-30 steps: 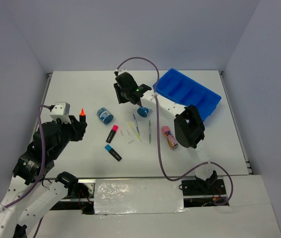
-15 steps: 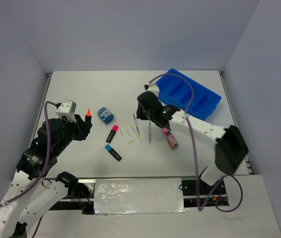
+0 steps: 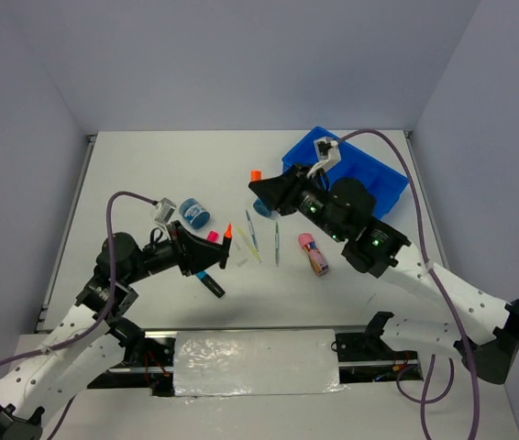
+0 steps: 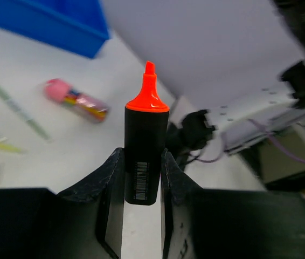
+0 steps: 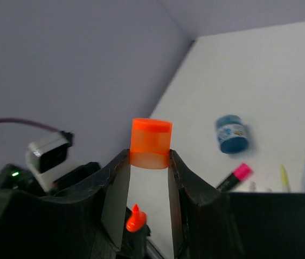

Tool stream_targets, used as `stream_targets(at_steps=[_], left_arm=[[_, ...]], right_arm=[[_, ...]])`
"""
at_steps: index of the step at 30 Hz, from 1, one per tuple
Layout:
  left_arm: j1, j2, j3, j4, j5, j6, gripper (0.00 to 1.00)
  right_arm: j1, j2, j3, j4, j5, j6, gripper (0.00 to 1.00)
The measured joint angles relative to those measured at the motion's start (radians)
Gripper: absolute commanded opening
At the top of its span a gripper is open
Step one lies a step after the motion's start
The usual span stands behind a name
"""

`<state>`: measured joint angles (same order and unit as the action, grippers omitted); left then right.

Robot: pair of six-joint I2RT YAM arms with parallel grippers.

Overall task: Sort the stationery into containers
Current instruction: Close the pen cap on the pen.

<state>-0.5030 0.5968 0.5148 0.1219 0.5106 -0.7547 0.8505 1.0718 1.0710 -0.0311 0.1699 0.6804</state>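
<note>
My left gripper (image 3: 212, 253) is shut on a black highlighter (image 3: 226, 240) with its bare orange tip pointing up and right; in the left wrist view the highlighter (image 4: 146, 129) stands between the fingers (image 4: 109, 178). My right gripper (image 3: 261, 185) is shut on the orange cap (image 3: 255, 174), held in the air a little above and right of that tip. In the right wrist view the cap (image 5: 151, 143) sits at the fingertips, with the orange tip (image 5: 136, 218) below it. The blue tray (image 3: 383, 183) lies at the far right, partly hidden by the right arm.
On the table lie a round blue tub (image 3: 193, 213), a second tub (image 3: 261, 208) half hidden, a pink-capped highlighter (image 3: 212, 236), a blue-capped highlighter (image 3: 209, 282), thin pens (image 3: 277, 240), tiny white pieces (image 3: 242, 263) and a pink-gold cylinder (image 3: 314, 254).
My left gripper has swung right toward the table's middle, tilting the uncapped highlighter. My right arm has swung round and now holds the orange cap facing that tip.
</note>
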Motion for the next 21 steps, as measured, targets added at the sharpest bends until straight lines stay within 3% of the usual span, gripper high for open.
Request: stream_targets(at_steps=[4, 11, 21], left_arm=[[-0.051, -0.006, -0.040, 0.266, 0.117, -0.121, 0.00], [-0.157, 0.045, -0.043, 0.625, 0.190, -0.271, 0.00], [-0.343, 0.137, -0.028, 0.769, 0.138, -0.293, 0.00]], right_arm=[[0.008, -0.092, -0.040, 0.157, -0.209, -0.037, 0.26], [0.057, -0.209, -0.142, 0.409, -0.446, -0.080, 0.27], [0.193, -0.211, -0.201, 0.568, -0.500, -0.159, 0.27]])
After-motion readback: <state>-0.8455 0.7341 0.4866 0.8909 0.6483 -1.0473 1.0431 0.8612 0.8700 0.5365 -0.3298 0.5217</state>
